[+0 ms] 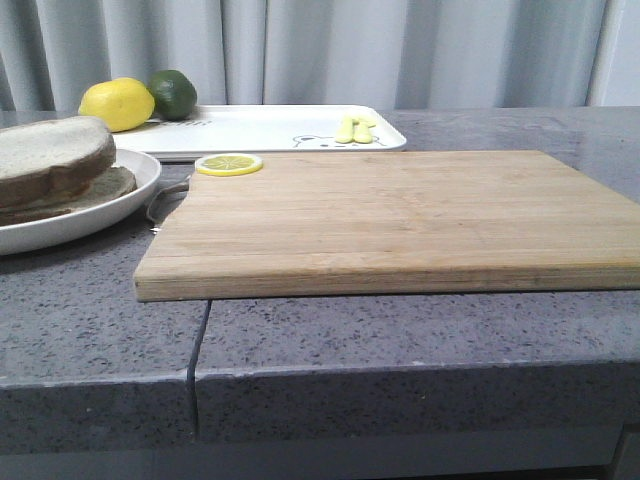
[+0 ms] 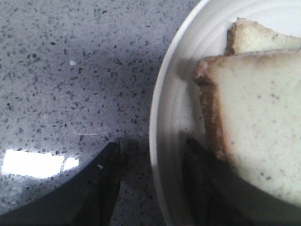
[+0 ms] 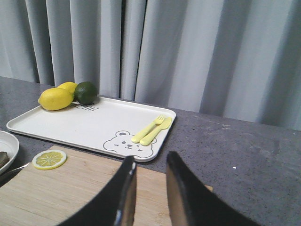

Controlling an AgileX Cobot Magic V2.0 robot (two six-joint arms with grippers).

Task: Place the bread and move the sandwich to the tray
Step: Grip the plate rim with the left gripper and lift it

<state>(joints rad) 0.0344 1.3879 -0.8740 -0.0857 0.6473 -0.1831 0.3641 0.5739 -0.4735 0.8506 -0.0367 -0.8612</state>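
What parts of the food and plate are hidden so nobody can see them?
- Filling between the brown-crusted white bread slices: front view, hidden by the top slice; the left wrist view shows only bread.
- Round white plate: front view, cut off by the left edge.
- Plate rim: left wrist view, partly covered by a dark finger.
- Second yellow lemon: right wrist view, mostly behind the front lemon.

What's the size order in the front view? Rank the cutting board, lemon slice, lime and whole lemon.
1. Cutting board
2. Whole lemon
3. Lemon slice and lime: look alike, and the slice lies nearer the camera.
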